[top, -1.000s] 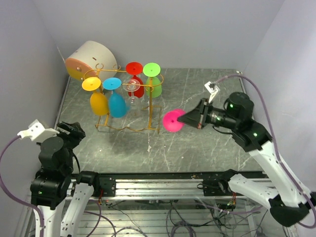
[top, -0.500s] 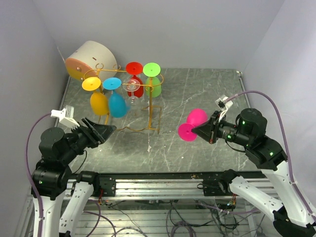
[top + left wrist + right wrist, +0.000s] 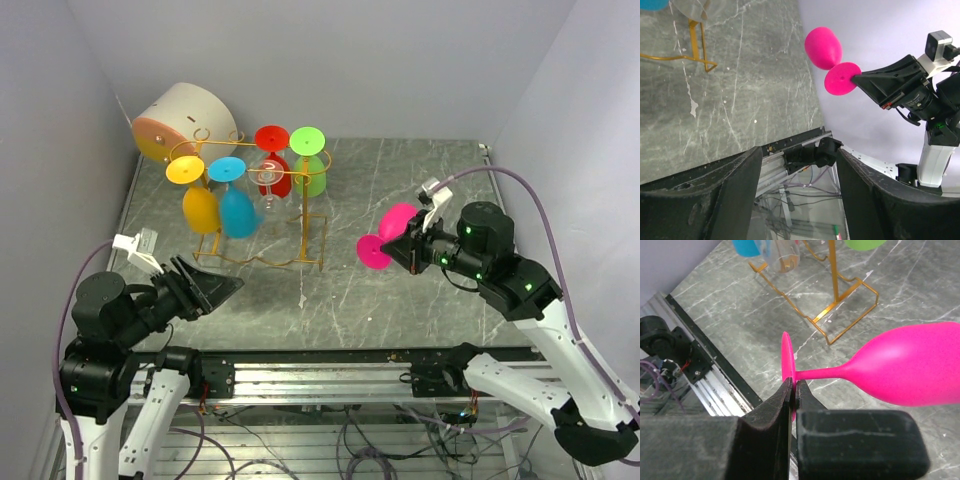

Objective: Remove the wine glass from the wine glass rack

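Right of centre, the right gripper (image 3: 408,248) pinched a sideways pink plastic wine glass (image 3: 398,220) by its foot, clear of the gold wire rack (image 3: 832,275).

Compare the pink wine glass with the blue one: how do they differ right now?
Place: the pink wine glass is off the wine glass rack, over the table; the blue wine glass hangs from the rack's top rail.
Pose: the pink one lies roughly sideways; the blue one hangs bowl down.
Support: the right gripper pinches the pink one's foot; nothing grips the blue one.
Both are opaque stemmed glasses of similar shape.
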Action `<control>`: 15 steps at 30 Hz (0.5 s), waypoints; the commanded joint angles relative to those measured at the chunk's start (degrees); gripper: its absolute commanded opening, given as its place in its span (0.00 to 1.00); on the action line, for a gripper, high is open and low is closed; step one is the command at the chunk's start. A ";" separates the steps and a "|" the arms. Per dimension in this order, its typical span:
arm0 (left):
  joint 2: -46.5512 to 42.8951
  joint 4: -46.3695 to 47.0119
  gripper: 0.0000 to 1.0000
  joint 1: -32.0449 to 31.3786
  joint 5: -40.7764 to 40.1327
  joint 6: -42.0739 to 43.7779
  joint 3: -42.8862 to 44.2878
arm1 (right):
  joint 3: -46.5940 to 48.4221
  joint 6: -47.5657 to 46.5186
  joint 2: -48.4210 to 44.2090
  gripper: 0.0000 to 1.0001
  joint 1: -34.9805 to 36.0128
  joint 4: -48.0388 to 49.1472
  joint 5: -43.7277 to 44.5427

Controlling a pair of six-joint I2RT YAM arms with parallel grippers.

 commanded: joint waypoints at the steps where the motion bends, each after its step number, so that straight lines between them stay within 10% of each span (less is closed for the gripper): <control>1: 0.63 -3.36 0.73 0.23 4.95 -2.04 -0.21 | 0.96 -2.26 0.10 0.00 3.38 2.67 8.39; 15: 0.85 -4.24 0.74 0.23 3.07 -5.56 -1.90 | 4.25 -3.30 8.55 0.00 35.31 -1.48 48.98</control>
